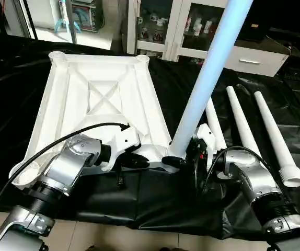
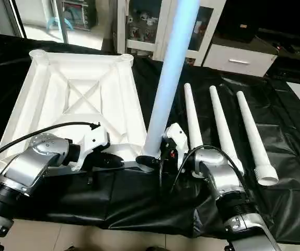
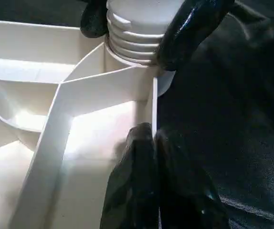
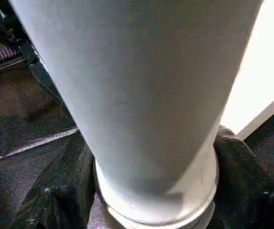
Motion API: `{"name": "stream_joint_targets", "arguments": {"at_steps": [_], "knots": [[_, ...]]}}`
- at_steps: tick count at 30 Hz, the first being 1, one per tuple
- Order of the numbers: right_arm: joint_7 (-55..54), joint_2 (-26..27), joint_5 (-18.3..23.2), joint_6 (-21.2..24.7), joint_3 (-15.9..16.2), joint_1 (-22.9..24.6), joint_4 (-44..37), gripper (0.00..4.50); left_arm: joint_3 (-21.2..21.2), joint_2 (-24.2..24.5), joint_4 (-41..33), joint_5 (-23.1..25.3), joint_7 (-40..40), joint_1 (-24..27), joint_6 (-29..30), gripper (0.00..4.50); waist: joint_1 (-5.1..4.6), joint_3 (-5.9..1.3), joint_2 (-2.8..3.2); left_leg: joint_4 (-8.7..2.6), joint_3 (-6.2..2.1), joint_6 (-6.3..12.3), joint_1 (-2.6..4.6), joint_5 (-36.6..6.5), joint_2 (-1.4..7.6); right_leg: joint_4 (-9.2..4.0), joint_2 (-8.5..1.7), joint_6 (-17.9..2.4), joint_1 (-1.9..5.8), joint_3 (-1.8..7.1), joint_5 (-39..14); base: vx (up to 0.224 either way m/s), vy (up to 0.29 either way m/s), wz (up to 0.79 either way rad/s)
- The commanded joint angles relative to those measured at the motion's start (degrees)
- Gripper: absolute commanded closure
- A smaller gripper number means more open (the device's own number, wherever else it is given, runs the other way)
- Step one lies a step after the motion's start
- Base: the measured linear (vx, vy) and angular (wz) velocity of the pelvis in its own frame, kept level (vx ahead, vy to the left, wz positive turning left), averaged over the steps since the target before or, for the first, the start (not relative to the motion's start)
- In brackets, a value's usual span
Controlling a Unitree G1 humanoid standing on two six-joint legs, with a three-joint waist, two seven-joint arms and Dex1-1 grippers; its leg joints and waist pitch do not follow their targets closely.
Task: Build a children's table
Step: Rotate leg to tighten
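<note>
Here the left claw (image 3: 153, 143) pinches the tabletop (image 1: 103, 89) rim; right claw's grip unclear

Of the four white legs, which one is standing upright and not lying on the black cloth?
The leg at the tabletop's near corner socket stands upright; the other three legs lie side by side on the cloth.

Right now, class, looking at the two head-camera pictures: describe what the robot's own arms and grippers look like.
Both forearms are rounded, brushed-silver shells with black ribbed joints. Each wrist carries a white housing ending in two glossy black fingers: left gripper, right gripper. A black cable arcs over the left forearm; another loops at the right wrist.
</note>
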Motion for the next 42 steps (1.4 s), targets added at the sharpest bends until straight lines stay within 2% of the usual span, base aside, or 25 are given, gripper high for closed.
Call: {"name": "stream_joint_targets", "arguments": {"at_steps": [1,2,3,4,5,6,8,9,10,14,17,19,20,23,25,29,30,33,34,35,36,38,39,41,42], "knots": [[-2.47,0.89,-1.35,-0.54,-0.18,-0.36,1.31,1.73,-4.66,-1.02,2.50,1.03,-1.47,1.87,1.21,4.50,-0.25,-3.30,0.63,-3.59,0.72,1.95,0.36,-13.55,0.10,-2.93,-1.47,-11.47,3.12,1.61,-14.23,0.000,0.000,0.00],[-6.51,1.81,-2.66,-1.47,-0.53,-0.76,2.79,1.73,-3.98,-1.83,2.68,0.91,0.01,1.66,1.79,4.50,-0.31,-3.26,0.62,-3.66,0.69,1.70,0.33,-13.98,0.09,-3.01,-1.46,-11.22,3.10,1.61,-15.05,0.000,0.000,0.00],[-12.44,3.44,-3.74,-1.63,-1.40,-1.39,4.70,1.73,-2.74,-3.45,3.40,0.95,3.13,1.06,2.83,4.50,-0.63,-3.02,0.65,-3.87,0.59,0.46,0.37,-16.84,0.07,-3.51,-1.53,-9.92,2.81,1.59,-19.78,0.000,0.000,0.00],[-15.05,4.18,-4.12,-1.60,-1.84,-1.66,5.52,1.73,-2.19,-4.21,3.78,1.01,4.59,0.76,3.31,4.50,-0.79,-2.87,0.62,-3.99,0.46,0.10,0.45,-18.27,0.07,-3.83,-1.51,-9.31,2.68,1.51,-22.09,0.000,0.000,0.00],[-18.84,5.30,-4.62,-1.42,-2.46,-2.06,6.66,1.73,-1.26,-5.50,4.51,1.10,7.01,0.21,4.05,4.50,-1.14,-2.73,0.52,-3.99,0.23,-0.85,0.63,-21.01,-0.05,-4.26,-1.59,-7.88,2.45,1.32,-27.03,0.000,0.000,0.00],[-23.69,6.96,-4.87,-1.06,-3.42,-2.54,8.00,1.73,0.39,-7.63,6.04,1.14,11.08,-0.76,5.39,4.50,-1.55,-2.76,0.38,-3.98,-0.12,-1.39,0.58,-22.61,-0.16,-4.69,-1.73,-6.26,2.59,1.13,-30.76,0.000,0.000,0.00],[-29.67,9.67,-4.02,0.18,-5.29,-3.20,9.75,1.74,3.07,-10.92,8.55,1.01,17.35,-2.28,7.11,4.50,-1.86,-2.73,0.46,-3.91,-0.25,-1.60,0.80,-23.71,-0.34,-5.15,-1.63,-4.83,2.20,0.99,-33.06,0.000,0.000,0.00],[-34.13,11.81,-3.34,0.76,-6.70,-3.88,11.19,1.74,4.62,-13.13,10.51,1.17,21.64,-3.46,7.78,4.50,-1.94,-2.86,0.14,-3.88,-0.38,-1.50,0.85,-23.78,-0.39,-5.24,-1.64,-4.39,2.27,0.81,-33.64,0.000,0.000,0.00],[-36.11,12.98,-2.94,0.93,-7.31,-4.23,11.82,1.74,5.16,-14.12,11.55,1.55,24.01,-4.08,7.60,4.50,-2.05,-2.85,0.10,-3.90,-0.48,-1.34,0.62,-23.70,-0.54,-5.45,-1.59,-3.38,2.38,0.64,-34.60,-0.051,0.014,-0.07],[-47.81,18.75,-4.35,-1.20,-8.50,-6.27,15.08,1.74,6.63,-18.43,16.00,4.39,35.40,-6.94,4.94,4.50,-2.41,-2.67,0.22,-3.43,-0.60,-0.07,1.42,-26.97,-0.91,-6.85,-1.54,-1.20,1.25,0.07,-38.77,0.000,0.000,0.00],[-52.91,22.41,-5.48,-3.55,-8.09,-7.55,16.25,1.75,7.24,-20.74,17.74,5.85,40.77,-8.25,3.34,4.50,-2.48,-2.82,0.23,-3.60,-0.80,0.32,1.17,-26.58,-0.89,-6.94,-1.66,-0.78,1.53,-0.20,-37.95,0.000,0.000,0.00],[-53.77,23.73,-6.09,-4.53,-7.72,-8.08,16.49,1.75,7.78,-21.58,18.08,5.99,42.31,-8.57,2.99,4.50,-2.29,-3.07,0.28,-3.94,-0.70,0.92,0.69,-24.36,-0.64,-6.30,-1.75,-2.22,1.89,0.12,-33.06,0.000,0.000,0.00],[-54.31,24.20,-6.49,-5.29,-7.74,-8.48,16.69,1.75,8.08,-21.78,18.19,6.04,42.90,-8.64,2.79,4.50,-2.26,-3.04,0.11,-4.09,-0.61,1.21,0.40,-23.47,-0.59,-6.05,-1.65,-2.77,2.01,0.26,-31.13,0.000,0.000,0.00],[-54.35,24.20,-6.93,-6.23,-7.70,-8.88,17.13,1.75,8.00,-21.47,18.43,6.07,43.17,-8.64,2.42,4.50,-2.17,-3.04,0.09,-4.22,-0.49,1.65,0.03,-22.23,-0.61,-5.62,-1.74,-3.40,2.25,0.58,-29.00,0.000,0.000,0.00],[-54.56,24.16,-7.28,-8.39,-8.12,-9.46,18.42,1.75,8.35,-21.25,19.46,6.06,43.23,-8.81,1.44,4.50,-2.11,-3.07,0.07,-4.18,-0.36,1.96,0.10,-21.71,-0.60,-5.54,-1.77,-3.72,2.21,0.73,-28.18,0.000,0.000,0.00],[-51.69,23.71,-6.41,-9.74,-8.47,-9.16,17.82,1.75,8.24,-20.95,20.13,6.19,42.58,-9.00,0.83,4.50,-1.92,-3.19,0.00,-4.10,-0.12,2.44,0.10,-20.43,-0.61,-5.39,-1.79,-4.30,2.26,0.93,-26.48,0.000,0.000,0.00],[-51.08,23.03,-6.59,-10.51,-8.60,-8.62,16.50,1.20,8.12,-20.80,20.35,6.26,42.27,-9.07,0.47,4.50,-1.72,-3.18,0.07,-4.18,-0.02,2.67,-0.03,-19.08,-0.57,-5.15,-1.75,-4.62,2.39,1.04,-24.97,0.000,0.000,0.00],[-51.28,22.21,-6.26,-10.83,-9.48,-8.20,14.94,1.04,7.80,-20.68,20.82,6.24,41.45,-9.31,-0.66,4.50,-1.44,-3.16,0.04,-4.17,0.12,2.84,-0.08,-18.70,-0.56,-5.07,-1.61,-4.67,2.33,1.14,-24.15,0.000,0.000,0.00],[-51.67,21.90,-6.46,-10.81,-9.52,-8.10,14.55,0.98,7.67,-20.64,20.92,6.25,41.19,-9.39,-1.00,4.50,-1.75,-3.14,-0.04,-4.25,-0.05,2.76,-0.57,-19.19,-0.71,-5.03,-1.58,-4.13,2.61,1.11,-25.09,0.000,0.000,0.00],[-51.91,21.71,-6.58,-10.80,-9.54,-8.04,14.32,0.85,7.58,-20.62,20.99,6.26,41.03,-9.43,-1.21,4.50,-2.23,-3.11,0.13,-4.63,-0.55,2.00,-1.34,-19.01,-0.74,-4.95,-1.59,-3.15,3.26,0.87,-26.86,0.000,0.000,0.00],[-52.86,20.67,-7.70,-11.03,-9.11,-7.72,13.10,0.73,7.44,-20.67,21.52,6.19,40.63,-9.77,-1.85,4.50,-2.56,-3.25,0.20,-4.46,-0.57,1.50,-1.02,-18.98,-0.72,-5.08,-1.72,-3.04,2.98,0.94,-26.90,0.000,0.000,0.00],[-52.74,18.85,-8.92,-11.27,-8.25,-6.43,9.06,0.73,7.48,-20.91,23.16,5.98,40.36,-10.59,-3.29,4.50,-2.43,-3.29,0.25,-4.18,-0.34,1.70,-0.37,-18.96,-0.69,-5.26,-1.64,-3.73,2.46,1.08,-25.79,0.000,0.000,0.00],[-52.12,18.32,-8.58,-10.40,-8.21,-5.57,6.60,0.73,7.44,-21.01,23.94,5.89,40.09,-10.97,-4.24,4.50,-2.10,-3.38,0.29,-3.87,0.06,2.33,0.30,-18.24,-0.60,-5.05,-1.59,-5.20,2.04,1.40,-22.42,0.000,0.000,0.00],[-50.54,17.00,-8.57,-9.22,-7.51,-3.59,1.70,0.73,7.65,-21.40,25.59,5.66,40.14,-11.86,-6.31,4.50,-1.83,-3.31,0.11,-3.92,0.27,3.53,-0.02,-16.97,-0.60,-4.65,-1.26,-6.35,2.37,1.50,-19.00,0.025,-0.005,0.07],[-49.79,16.29,-8.91,-8.37,-7.18,-2.28,-1.04,0.73,7.45,-21.61,26.67,5.66,39.93,-12.45,-8.37,4.50,-1.60,-3.34,0.26,-3.87,0.30,3.93,-0.02,-16.28,-0.57,-4.45,-1.19,-6.50,2.43,1.62,-17.89,0.000,0.000,0.00]]}}
